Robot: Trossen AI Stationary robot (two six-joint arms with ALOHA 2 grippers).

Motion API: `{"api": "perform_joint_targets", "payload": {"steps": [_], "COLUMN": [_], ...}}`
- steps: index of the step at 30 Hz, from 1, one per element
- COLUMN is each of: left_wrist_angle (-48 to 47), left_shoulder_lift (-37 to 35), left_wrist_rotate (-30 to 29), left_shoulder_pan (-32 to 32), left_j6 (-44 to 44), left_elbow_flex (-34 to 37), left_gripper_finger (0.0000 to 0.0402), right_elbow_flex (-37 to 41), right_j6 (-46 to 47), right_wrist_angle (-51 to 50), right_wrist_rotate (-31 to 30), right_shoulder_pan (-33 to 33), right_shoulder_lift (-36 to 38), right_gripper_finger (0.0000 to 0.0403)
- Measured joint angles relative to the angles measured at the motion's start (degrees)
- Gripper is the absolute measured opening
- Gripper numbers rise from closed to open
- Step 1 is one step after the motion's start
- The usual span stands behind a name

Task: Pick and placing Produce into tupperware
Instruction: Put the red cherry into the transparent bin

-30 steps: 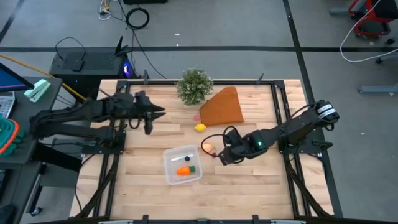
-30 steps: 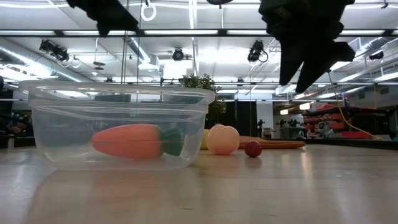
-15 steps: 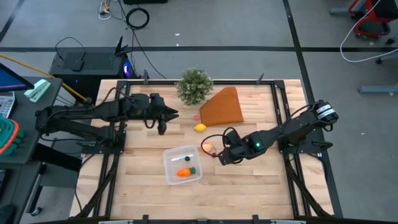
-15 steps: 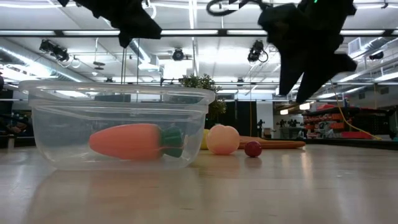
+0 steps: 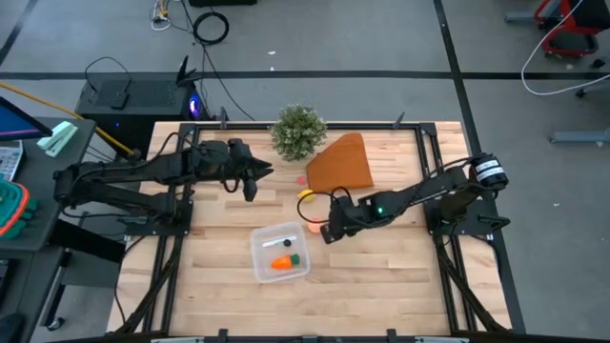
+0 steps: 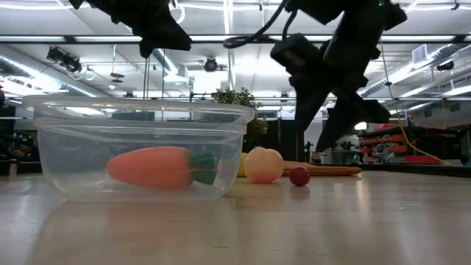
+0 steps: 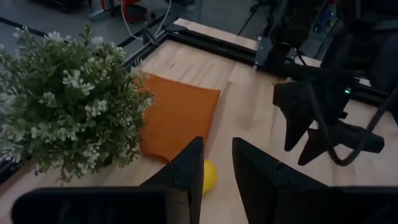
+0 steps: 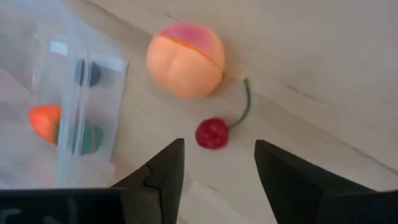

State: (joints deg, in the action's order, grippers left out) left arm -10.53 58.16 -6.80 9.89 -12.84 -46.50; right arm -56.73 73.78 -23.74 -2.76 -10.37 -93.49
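1. The carrot (image 5: 280, 263) and a small dark piece (image 5: 285, 244) already lie inside the clear tupperware (image 5: 262, 269); the peach (image 8: 186, 58), the cherry (image 8: 212, 132) and the lemon (image 7: 209, 175) wait outside it, so the task seems partly done.
2. The right pincer (image 8: 217, 165) hangs open just above the cherry, beside the peach, holding nothing.
3. The left pincer (image 7: 214, 163) is slightly parted and empty, high up and well left of the lemon near the bushy plant (image 5: 297, 131) and orange wedge (image 5: 340, 164).
4. The wooden surface (image 5: 381, 272) stands on a grey floor with cables; the low view shows ceiling lights.

Grey concrete floor (image 5: 381, 38) surrounds the wooden table (image 5: 381, 276); cables (image 5: 210, 24) at eleven o'clock, ceiling lights (image 6: 221, 37) overhead.
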Motion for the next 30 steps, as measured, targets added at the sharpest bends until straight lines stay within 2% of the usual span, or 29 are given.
{"api": "perform_joint_targets", "payload": {"steps": [7,20,30], "left_wrist_angle": [-0.73,-1.18,-1.43], "left_shoulder_lift": [-0.07,-0.1,-0.1], "left_wrist_rotate": [0.01,-0.01,0.01], "left_shoulder_pan": [0.19,0.24,0.24], "left_j6": [0.46,0.63,0.63], "left_elbow_flex": [0.0,0.0,0.0], "left_gripper_finger": [0.0093,0.0089,0.0094], "right_elbow_flex": [-0.87,-5.24,-5.38], "right_j6": [0.09,-1.46,-1.46], "right_wrist_angle": [2.74,2.41,2.36], "right_wrist_rotate": [6.27,5.66,3.32], "right_shoulder_pan": [0.49,0.13,1.09], "right_shoulder_lift": [-3.98,-11.61,-11.58], "right_gripper_finger": [0.0165,0.0165,0.0165]}}
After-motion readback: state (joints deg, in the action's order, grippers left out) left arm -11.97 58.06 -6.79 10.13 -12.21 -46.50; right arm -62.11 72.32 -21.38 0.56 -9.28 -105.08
